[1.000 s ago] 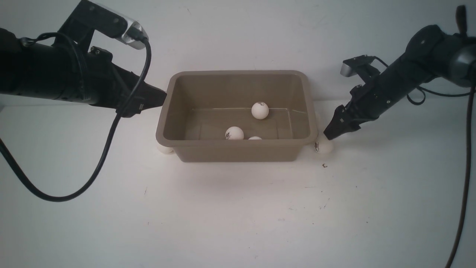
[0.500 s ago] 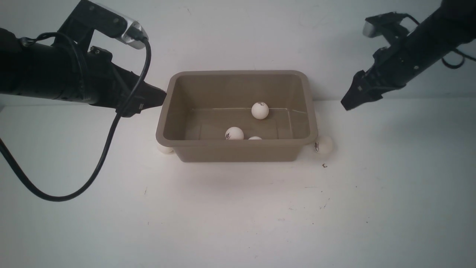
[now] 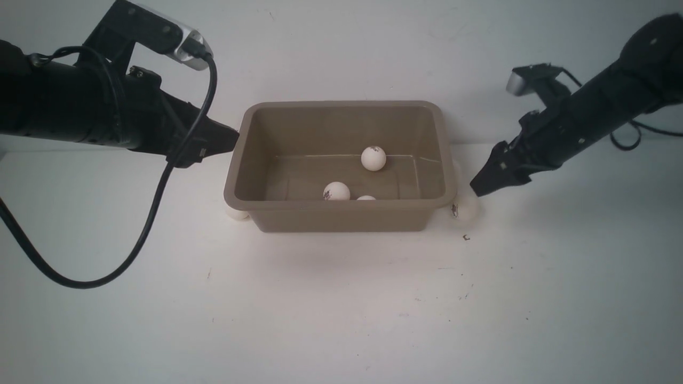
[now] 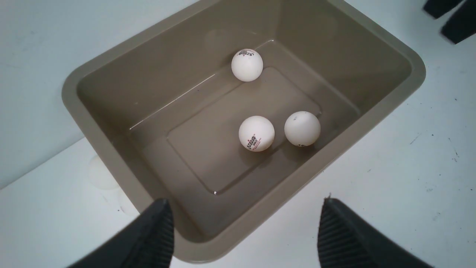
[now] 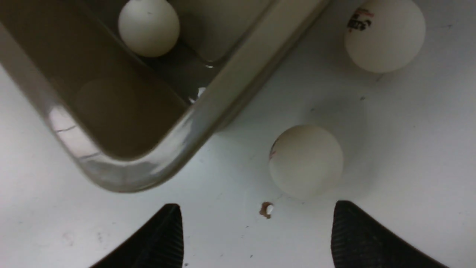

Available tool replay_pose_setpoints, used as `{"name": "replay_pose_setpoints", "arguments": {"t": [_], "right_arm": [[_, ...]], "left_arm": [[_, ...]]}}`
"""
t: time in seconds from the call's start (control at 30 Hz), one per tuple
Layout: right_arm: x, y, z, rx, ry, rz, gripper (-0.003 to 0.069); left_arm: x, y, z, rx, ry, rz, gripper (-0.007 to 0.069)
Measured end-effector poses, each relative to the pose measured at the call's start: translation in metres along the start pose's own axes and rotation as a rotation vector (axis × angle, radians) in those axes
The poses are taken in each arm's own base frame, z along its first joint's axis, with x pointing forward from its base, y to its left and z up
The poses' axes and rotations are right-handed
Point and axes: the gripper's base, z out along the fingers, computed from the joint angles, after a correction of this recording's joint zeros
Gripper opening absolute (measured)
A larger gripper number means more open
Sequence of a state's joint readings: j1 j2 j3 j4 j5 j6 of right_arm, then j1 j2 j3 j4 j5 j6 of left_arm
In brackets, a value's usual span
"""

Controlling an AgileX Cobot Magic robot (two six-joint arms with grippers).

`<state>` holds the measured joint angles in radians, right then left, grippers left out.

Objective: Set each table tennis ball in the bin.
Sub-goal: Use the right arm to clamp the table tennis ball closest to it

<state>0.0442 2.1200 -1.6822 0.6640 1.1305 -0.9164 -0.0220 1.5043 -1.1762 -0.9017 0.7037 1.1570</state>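
**Three balls in the bin, three loose, both grippers open and empty**

The white table [image 3: 341, 309] holds the taupe bin [image 3: 341, 220] at its middle, close to the back wall. The left arm [image 3: 69, 112] reaches in from the left with a black cable [image 3: 152, 218] looping down from it. The right arm [image 3: 587, 120] slopes down toward the bin's near right corner.

The left gripper [image 3: 229, 140] hovers just beside the bin's left end, its fingers [image 4: 148, 238] spread wide with nothing between them. The right gripper [image 3: 483, 186] points at the table beside the near right corner. It is also spread and empty, and in the right wrist view its fingers frame bare table, short of the nearest ball.

Three table tennis balls lie on the bin's floor. The back ball [image 3: 373, 158] sits near the rear wall. The middle ball [image 3: 336, 191] and the half-hidden ball [image 3: 366, 198] sit just beside each other by the front wall.

Outside, the right corner ball [image 3: 464, 208] rests on the table close to the right gripper's tips. The second loose ball [image 5: 385, 33] lies farther along the bin's right side. The left corner ball [image 3: 236, 214] is tucked under the rim at the near left corner. A pale shape [image 4: 101, 173] beside the left wall is too washed out to identify. A tiny brown speck [image 3: 466, 237] lies near the right corner ball.
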Motion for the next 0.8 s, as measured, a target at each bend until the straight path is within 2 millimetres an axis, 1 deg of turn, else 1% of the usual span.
{"name": "replay_pose_setpoints", "arguments": {"t": [0.1, 0.23, 0.3, 0.6, 0.67, 0.8], "right_arm": [[0.004, -0.01, 0.015, 0.021, -0.001, 0.005, 0.0482], [0.007, -0.016, 0.026, 0.031, -0.008, -0.005, 0.0482], [0.006, -0.017, 0.028, 0.026, -0.022, -0.011, 0.0482], [0.003, -0.017, 0.028, 0.023, -0.061, -0.018, 0.0494], [0.001, -0.014, 0.03, 0.019, -0.059, -0.023, 0.0504], [-0.004, -0.003, 0.037, 0.013, -0.046, -0.058, 0.0527]], "left_arm": [[0.0, 0.0, 0.0, 0.0, 0.0, 0.0, 0.0468], [0.0, 0.0, 0.0, 0.0, 0.0, 0.0, 0.0468], [0.0, 0.0, 0.0, 0.0, 0.0, 0.0, 0.0468], [0.0, 0.0, 0.0, 0.0, 0.0, 0.0, 0.0468], [0.0, 0.0, 0.0, 0.0, 0.0, 0.0, 0.0468], [0.0, 0.0, 0.0, 0.0, -0.001, -0.001, 0.0468]]}}
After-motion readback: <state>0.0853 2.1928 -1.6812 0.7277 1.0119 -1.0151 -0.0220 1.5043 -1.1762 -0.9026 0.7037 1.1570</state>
